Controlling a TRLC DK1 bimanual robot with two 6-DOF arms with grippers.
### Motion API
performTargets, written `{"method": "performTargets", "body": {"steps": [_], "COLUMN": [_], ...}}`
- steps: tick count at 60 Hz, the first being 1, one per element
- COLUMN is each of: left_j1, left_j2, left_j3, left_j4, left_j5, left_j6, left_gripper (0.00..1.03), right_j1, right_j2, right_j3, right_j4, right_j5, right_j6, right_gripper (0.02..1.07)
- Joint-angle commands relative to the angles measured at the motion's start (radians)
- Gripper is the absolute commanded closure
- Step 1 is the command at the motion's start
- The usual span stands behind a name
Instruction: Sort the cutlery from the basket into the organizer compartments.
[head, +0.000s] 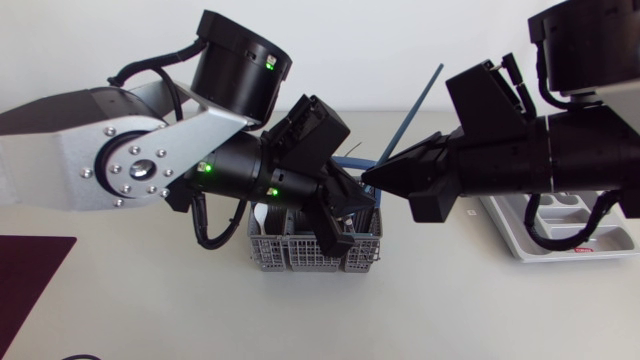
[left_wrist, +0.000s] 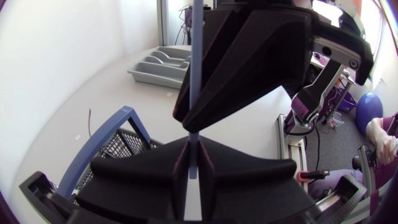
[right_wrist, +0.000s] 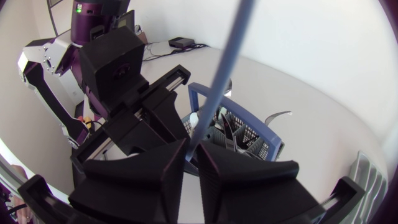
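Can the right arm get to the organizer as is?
Likely yes: organizer lies under the right arm, nothing between. But left pincer and right pincer both seem shut on the blue utensil.

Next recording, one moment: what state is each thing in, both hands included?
left hand: shut on the blue utensil, over the basket
right hand: shut on the same utensil
blue utensil: in the air, tilted, held by both hands
basket: upright on the table, cutlery inside
organizer: flat on the table, no cutlery in its compartments
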Motion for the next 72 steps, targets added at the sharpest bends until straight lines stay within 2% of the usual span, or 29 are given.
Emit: {"method": "performTargets", "body": {"steps": [1,5,9,11,17,26,34,45,57,61,72], "left_j1": [0.01,0.018,0.027,0.038,0.062,0.115,0.125,0.03,-0.074,-0.099,-0.131], "left_j2": [0.018,0.017,0.015,0.01,-0.003,-0.013,-0.009,0.003,0.05,0.07,0.121], "left_j3": [0.035,0.037,0.038,0.038,0.038,0.035,0.018,-0.023,-0.048,-0.048,-0.04], "left_j4": [0.005,0.006,0.011,0.014,0.029,0.038,0.026,0.026,0.044,0.044,0.046], "left_j5": [0.009,0.008,0.008,0.008,0.005,-0.003,-0.063,-0.212,-0.357,-0.385,-0.44], "left_j6": [-0.018,-0.02,-0.018,-0.018,-0.015,0.014,0.107,0.229,0.334,0.361,0.42], "left_gripper": [0.74,0.54,0.4,0.29,0.2,0.19,0.19,0.19,0.19,0.19,0.19], "right_j1": [0.01,0.01,0.007,0.006,-0.013,-0.109,-0.257,-0.433,-0.685,-0.764,-0.862], "right_j2": [0.006,-0.005,-0.017,-0.028,-0.05,-0.108,-0.14,-0.126,0.035,0.112,0.25], "right_j3": [0.004,0.001,-0.004,-0.011,-0.025,-0.02,-0.016,-0.017,0.023,0.046,0.085], "right_j4": [0.01,0.0,-0.004,-0.007,-0.023,-0.096,-0.201,-0.293,-0.368,-0.374,-0.348], "right_j5": [0.009,0.01,0.01,0.012,0.013,-0.025,-0.071,-0.085,-0.08,-0.068,0.004], "right_j6": [0.013,0.013,0.011,0.01,0.002,-0.044,-0.134,-0.255,-0.397,-0.432,-0.489], "right_gripper": [1.0,1.0,1.0,1.01,1.01,1.01,1.01,1.01,1.01,1.01,1.01]}}
